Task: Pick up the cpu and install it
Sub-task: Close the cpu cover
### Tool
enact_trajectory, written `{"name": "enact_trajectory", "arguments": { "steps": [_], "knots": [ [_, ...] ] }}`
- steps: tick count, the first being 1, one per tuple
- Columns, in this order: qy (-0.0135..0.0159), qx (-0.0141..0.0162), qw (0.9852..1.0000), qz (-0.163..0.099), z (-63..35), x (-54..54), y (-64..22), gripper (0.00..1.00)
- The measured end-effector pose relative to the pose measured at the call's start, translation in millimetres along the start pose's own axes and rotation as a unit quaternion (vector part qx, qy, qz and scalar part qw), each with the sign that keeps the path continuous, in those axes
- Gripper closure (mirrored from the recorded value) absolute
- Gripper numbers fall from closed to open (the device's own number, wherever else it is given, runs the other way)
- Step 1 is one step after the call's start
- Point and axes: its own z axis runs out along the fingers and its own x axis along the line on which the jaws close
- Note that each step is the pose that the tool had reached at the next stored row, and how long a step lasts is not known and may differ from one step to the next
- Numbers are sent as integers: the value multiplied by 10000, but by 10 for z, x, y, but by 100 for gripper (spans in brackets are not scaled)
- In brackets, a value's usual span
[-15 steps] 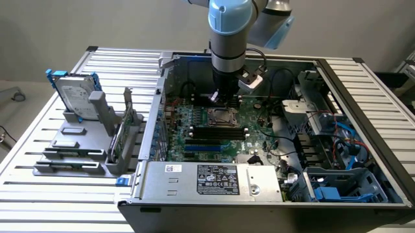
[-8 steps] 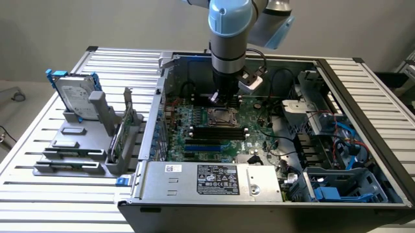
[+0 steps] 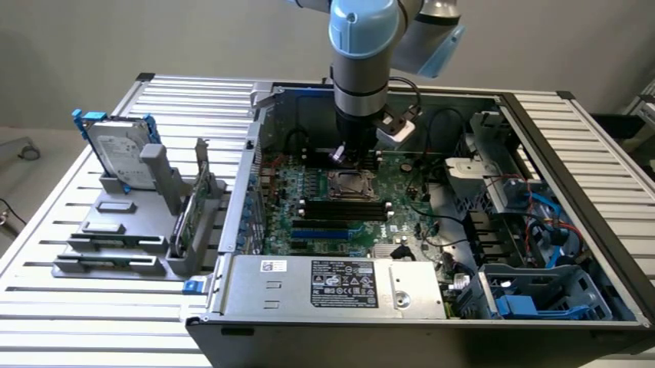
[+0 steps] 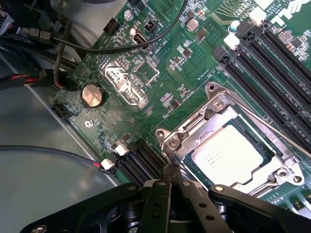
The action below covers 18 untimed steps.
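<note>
The hand (image 4: 171, 175) has its two black fingers (image 4: 167, 182) pressed together with no gap between the tips, and it holds nothing. The tips hang just beside the near corner of the metal socket frame (image 4: 194, 127); whether they touch the board cannot be told. In the exterior view the hand (image 3: 350, 156) sits low inside the open computer case (image 3: 532, 138), just behind the socket, and the arm (image 3: 360, 69) hides its fingers there.

One cpu (image 4: 228, 156) lies flat in the socket, its dull silver top facing up with faint print on it, the frame closed around its edges. In the exterior view the cpu (image 3: 351, 184) is a small pale square in the middle of the green motherboard (image 3: 307, 184).

Beyond it, four long black memory slots (image 4: 265, 58) run side by side, cut off by the picture's edge. One round coin battery (image 4: 92, 95) sits on the board well apart from the socket, with black cables (image 4: 121, 48) looping over it.

At the case's near edge lies one grey power supply (image 3: 338, 284). On the slatted desk (image 3: 61, 307), to the exterior view's left, one hard drive (image 3: 118, 153) with blue rails stands upright in a grey rack (image 3: 123, 230).
</note>
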Motion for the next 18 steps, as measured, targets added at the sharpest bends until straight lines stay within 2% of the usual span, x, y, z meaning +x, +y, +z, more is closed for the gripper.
{"name": "enact_trajectory", "arguments": {
  "steps": [4,9,18],
  "knots": [
    [0,2,10000,0,-26,5,0,89],
    [-2,3,10000,2,-104,10,8,89],
    [-6,7,10000,7,-235,-106,82,89]
  ]
}}
